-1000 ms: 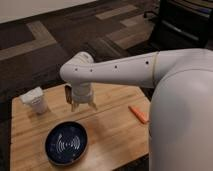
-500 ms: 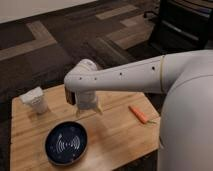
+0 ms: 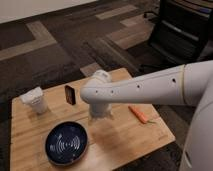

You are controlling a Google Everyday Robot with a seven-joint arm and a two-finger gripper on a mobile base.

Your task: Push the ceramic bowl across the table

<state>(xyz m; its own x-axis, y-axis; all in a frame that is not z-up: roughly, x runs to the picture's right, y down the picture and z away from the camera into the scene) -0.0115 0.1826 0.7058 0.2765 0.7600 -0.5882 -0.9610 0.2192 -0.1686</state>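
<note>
My arm point(image 3: 145, 90) reaches in from the right edge of the frame and ends over the middle of the wooden tabletop point(image 3: 126, 141). My gripper point(image 3: 98, 113) hangs straight down below the wrist, held clear above the wood. The white wrist housing covers most of it, but it is partly open. It holds nothing that I can see.

The ceramic bowl point(image 3: 66, 143) sits upright in the lower left of the frame, near the front edge of the tabletop. It is dark blue, with pale rings in its middle. It lies below and to the left of my gripper, near it, with a strip of bare wood showing between the two.

A small dark upright block point(image 3: 70, 94) with an orange edge stands just left of my arm's rounded end, above the bowl in the frame. Further left, near the tabletop's left edge, is a white crumpled bag point(image 3: 35, 100). An orange stick-shaped item point(image 3: 138, 114) lies flat on the wood to the right of my gripper, below my arm.

A dark office chair point(image 3: 182, 30) stands on the patterned carpet point(image 3: 55, 45) in the upper right of the frame.
</note>
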